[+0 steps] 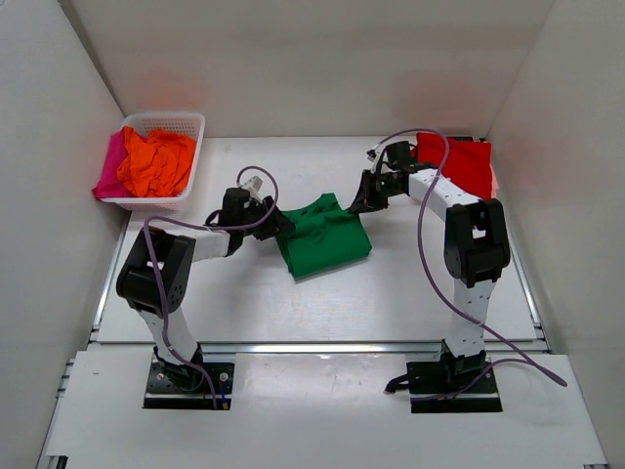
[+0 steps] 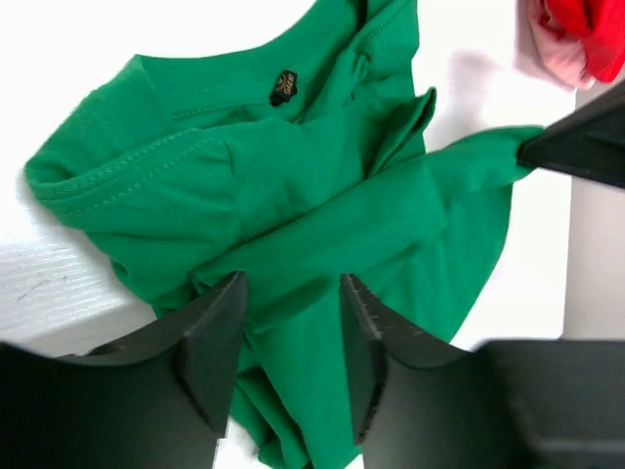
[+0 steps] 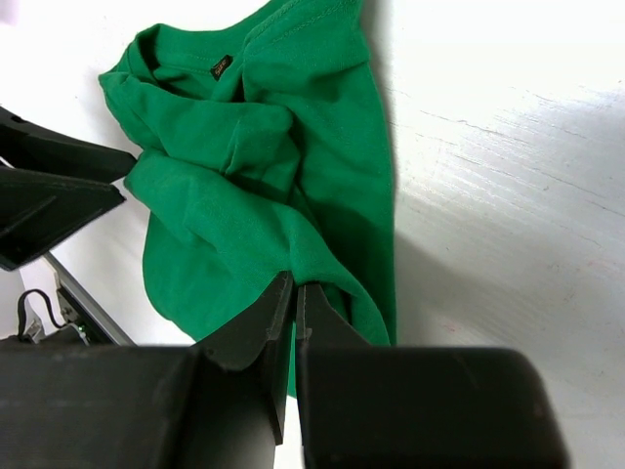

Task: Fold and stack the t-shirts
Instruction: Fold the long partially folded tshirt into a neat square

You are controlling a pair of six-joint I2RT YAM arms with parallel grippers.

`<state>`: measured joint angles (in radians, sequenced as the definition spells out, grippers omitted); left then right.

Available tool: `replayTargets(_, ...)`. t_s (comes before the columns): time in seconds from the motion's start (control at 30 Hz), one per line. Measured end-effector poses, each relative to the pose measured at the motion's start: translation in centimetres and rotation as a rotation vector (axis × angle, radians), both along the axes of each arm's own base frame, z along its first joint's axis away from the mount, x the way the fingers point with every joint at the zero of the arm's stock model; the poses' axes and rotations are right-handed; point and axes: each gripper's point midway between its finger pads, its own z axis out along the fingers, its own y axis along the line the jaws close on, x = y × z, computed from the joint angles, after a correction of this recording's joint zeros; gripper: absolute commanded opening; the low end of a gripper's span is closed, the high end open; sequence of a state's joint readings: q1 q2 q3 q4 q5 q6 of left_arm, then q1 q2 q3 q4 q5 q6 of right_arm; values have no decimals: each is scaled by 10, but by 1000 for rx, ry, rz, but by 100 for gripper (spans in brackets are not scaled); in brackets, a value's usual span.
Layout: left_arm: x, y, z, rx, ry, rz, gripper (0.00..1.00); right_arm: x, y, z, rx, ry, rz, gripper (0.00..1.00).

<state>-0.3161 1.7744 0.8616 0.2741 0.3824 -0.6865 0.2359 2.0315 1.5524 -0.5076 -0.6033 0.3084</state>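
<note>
The bright green t-shirt (image 1: pixel 327 239) lies partly folded at the table's middle, collar label up (image 2: pixel 283 88). My left gripper (image 1: pixel 276 223) is at its left edge, jaws open, with green cloth (image 2: pixel 293 322) lying between the fingers (image 2: pixel 215 342). My right gripper (image 1: pixel 357 200) is shut on a fold of the shirt's right edge (image 3: pixel 296 291), and it also shows in the left wrist view (image 2: pixel 576 147) pinching a stretched corner. A red t-shirt (image 1: pixel 459 161) lies folded at the back right. The orange t-shirt (image 1: pixel 156 161) and the magenta-pink one (image 1: pixel 109 171) sit in the basket.
The white lattice basket (image 1: pixel 166 119) stands at the back left against the wall. White walls close in the left, back and right sides. A pale pink cloth edge (image 2: pixel 557 61) shows under the red shirt (image 2: pixel 586 24). Both arms' cables loop above the table.
</note>
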Motion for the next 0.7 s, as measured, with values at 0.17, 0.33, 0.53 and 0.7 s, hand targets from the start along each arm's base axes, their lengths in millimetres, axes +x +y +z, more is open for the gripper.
replayTargets(0.17,-9,-2,-10,43,-31,-43,57,0,0,1,4,-1,4,1)
replayTargets(0.33,-8,-4,-12,92,-88,-70,1,-1,1,1,11,-1,11,0)
replayTargets(0.53,-3,-2,-9,116,-135,-70,0,0,3,2,21,-7,17,0)
replayTargets(0.7,-6,2,3,135,-153,-71,0,-2,3,2,20,-30,25,0)
